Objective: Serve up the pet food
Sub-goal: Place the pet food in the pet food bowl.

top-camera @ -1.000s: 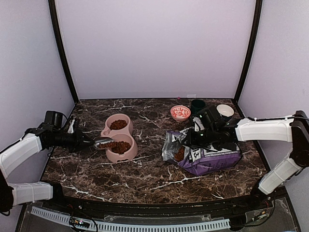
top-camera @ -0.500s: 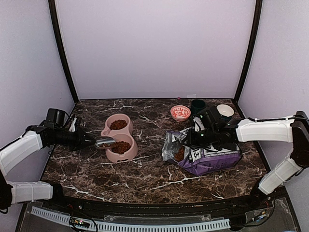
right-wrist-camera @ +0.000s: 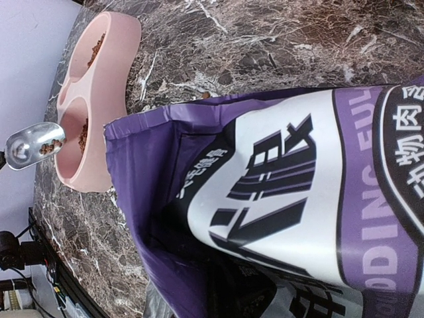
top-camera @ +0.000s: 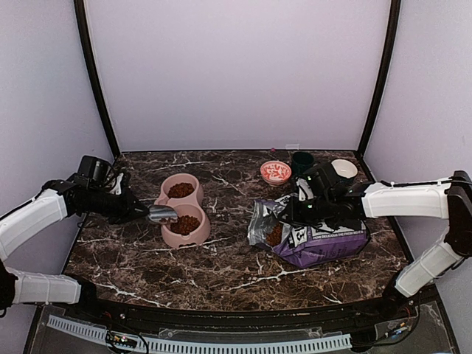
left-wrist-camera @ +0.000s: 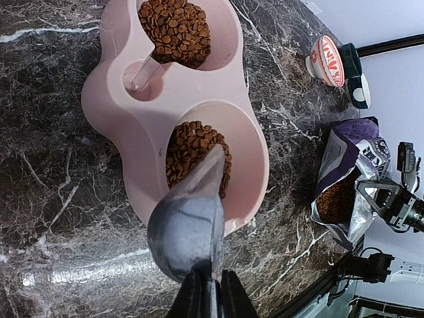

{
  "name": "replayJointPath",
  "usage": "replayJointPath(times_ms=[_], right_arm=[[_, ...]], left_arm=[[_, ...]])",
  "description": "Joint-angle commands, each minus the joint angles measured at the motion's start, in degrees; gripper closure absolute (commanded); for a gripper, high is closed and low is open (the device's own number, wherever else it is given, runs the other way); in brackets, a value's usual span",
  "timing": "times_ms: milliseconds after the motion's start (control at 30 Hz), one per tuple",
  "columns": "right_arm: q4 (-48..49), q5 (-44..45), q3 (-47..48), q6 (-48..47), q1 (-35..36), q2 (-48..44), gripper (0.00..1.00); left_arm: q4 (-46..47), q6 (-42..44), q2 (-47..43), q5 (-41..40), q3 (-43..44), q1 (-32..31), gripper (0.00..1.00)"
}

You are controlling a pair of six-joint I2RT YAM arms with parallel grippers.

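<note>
My left gripper [top-camera: 137, 212] is shut on the handle of a metal scoop [top-camera: 162, 214], which is tipped on its side over the near compartment of the pink double bowl [top-camera: 175, 240]. In the left wrist view the scoop [left-wrist-camera: 187, 225] points at the heap of pet food [left-wrist-camera: 192, 149] there; the far compartment also holds kibble [left-wrist-camera: 175, 30]. A few pellets still lie in the scoop [right-wrist-camera: 30, 144]. My right gripper [top-camera: 300, 210] is shut on the upper edge of the purple-and-white bag [top-camera: 324, 240], holding its mouth open; its fingers are hidden under the bag [right-wrist-camera: 298, 165].
A red-patterned small bowl [top-camera: 275, 172], a dark green cup [top-camera: 302, 159] and a white bowl [top-camera: 344, 168] stand at the back right. The bag's open mouth shows more kibble [left-wrist-camera: 338, 202]. Black frame posts rise at both back corners.
My left arm has swung its wrist back and to the right, carrying the scoop a little further over the near compartment. The right arm and the bag have stayed put.
</note>
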Motion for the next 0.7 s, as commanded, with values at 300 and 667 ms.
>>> replayJointPath(times_ms=[300, 667], right_arm=[[0.32, 2.01, -1.79, -0.84, -1.79, -1.21, 1.0], [0.61, 1.92, -2.58, -0.72, -1.99, -1.72, 1.0]], left_arm=[[-6.97, 0.92, 3.83, -11.61, 8.78, -6.57, 1.0], [-7.5, -0.18, 5.95, -14.42, 13.18, -11.45, 1.0]])
